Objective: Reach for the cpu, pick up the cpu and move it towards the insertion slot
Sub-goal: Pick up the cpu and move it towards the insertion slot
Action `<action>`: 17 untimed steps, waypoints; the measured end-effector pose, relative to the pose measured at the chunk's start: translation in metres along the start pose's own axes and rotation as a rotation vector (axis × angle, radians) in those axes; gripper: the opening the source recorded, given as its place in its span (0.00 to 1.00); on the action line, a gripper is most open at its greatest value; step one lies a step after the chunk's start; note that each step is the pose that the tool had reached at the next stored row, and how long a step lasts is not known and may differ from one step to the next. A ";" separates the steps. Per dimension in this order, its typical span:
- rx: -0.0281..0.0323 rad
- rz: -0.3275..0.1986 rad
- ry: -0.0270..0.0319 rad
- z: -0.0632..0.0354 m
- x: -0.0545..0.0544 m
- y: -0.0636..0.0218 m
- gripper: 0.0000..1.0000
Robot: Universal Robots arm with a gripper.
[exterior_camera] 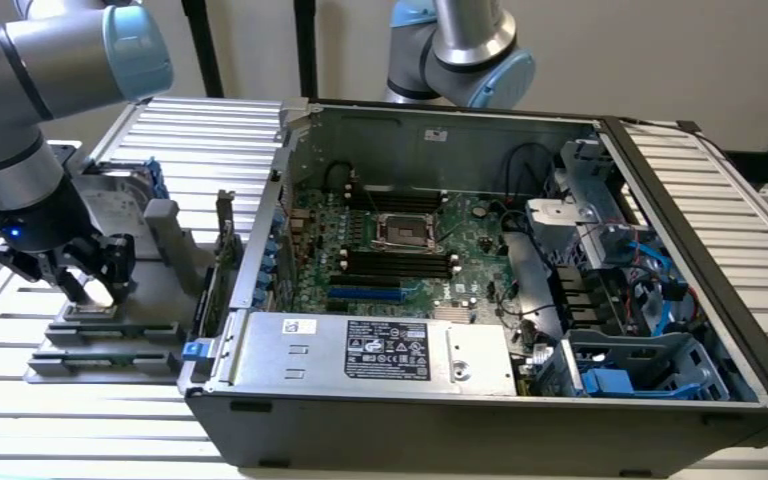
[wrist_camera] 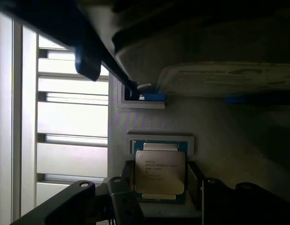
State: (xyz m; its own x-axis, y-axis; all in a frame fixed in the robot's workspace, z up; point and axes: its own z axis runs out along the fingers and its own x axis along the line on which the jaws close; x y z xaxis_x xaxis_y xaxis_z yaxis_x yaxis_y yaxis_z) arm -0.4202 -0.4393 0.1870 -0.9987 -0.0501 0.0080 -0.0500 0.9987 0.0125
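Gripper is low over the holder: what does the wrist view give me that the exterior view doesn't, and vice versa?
Wrist view: the cpu itself, silver top with printed lettering, seated in a recess of the grey holder. Exterior view: the open computer case with the insertion slot on its board, off to the exterior view's right of the gripper. Both: the grey holder and the slatted table.

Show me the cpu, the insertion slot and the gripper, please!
cpu (wrist_camera: 160,172): wrist view, middle of its shiny metal top.
insertion slot (exterior_camera: 404,232): exterior view, its dark centre.
gripper (exterior_camera: 95,292): exterior view, midway between its fingertips.
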 end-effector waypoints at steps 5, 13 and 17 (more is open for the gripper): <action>0.0000 0.000 0.0000 0.0000 0.000 0.0000 0.54; -0.0001 0.000 0.0000 -0.0002 0.000 0.0000 0.54; 0.0000 0.000 0.0000 -0.0017 0.000 0.0000 0.54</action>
State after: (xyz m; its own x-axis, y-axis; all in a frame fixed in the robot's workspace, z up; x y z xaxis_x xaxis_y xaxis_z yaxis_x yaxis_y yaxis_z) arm -0.4202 -0.4393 0.1887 -0.9987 -0.0500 0.0081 -0.0499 0.9987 0.0125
